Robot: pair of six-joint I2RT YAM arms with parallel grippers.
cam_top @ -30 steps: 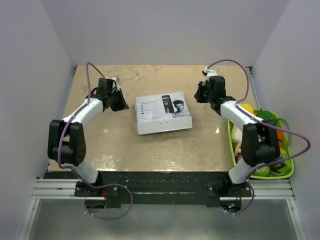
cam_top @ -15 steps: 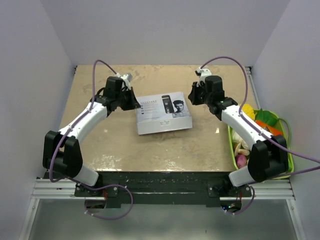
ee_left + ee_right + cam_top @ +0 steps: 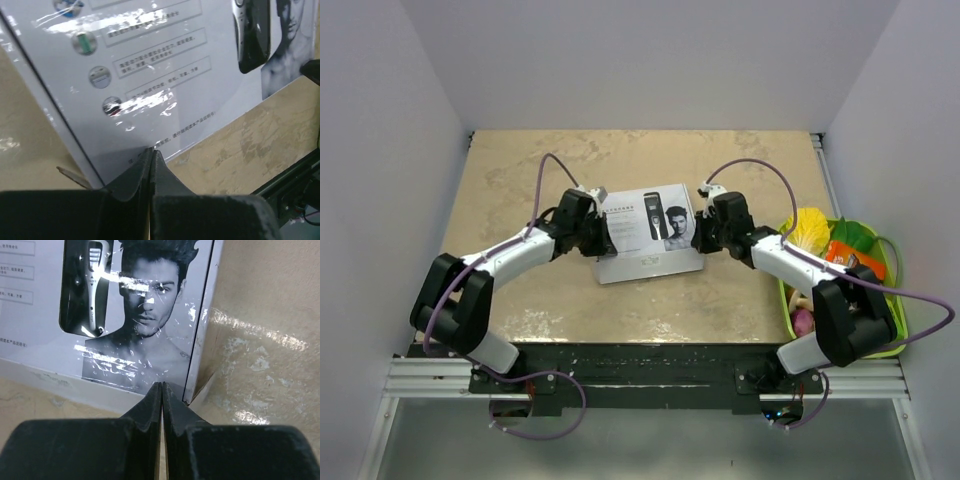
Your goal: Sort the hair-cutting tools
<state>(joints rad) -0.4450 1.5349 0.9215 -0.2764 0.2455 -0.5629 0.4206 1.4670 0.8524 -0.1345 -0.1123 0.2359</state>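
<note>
Swung inward from a short way off above the table within the last second, both arms are now brought against the white box (image 3: 645,262) at its middle. The left gripper (image 3: 604,232) is set at the box's left end and the right gripper (image 3: 698,232) at its right. Each is closed tight with nothing held, and its tips are pressed to a box edge, apparently to brace or pry it. No hair-cutting tools are seen loose; they are judged to be inside.
</note>
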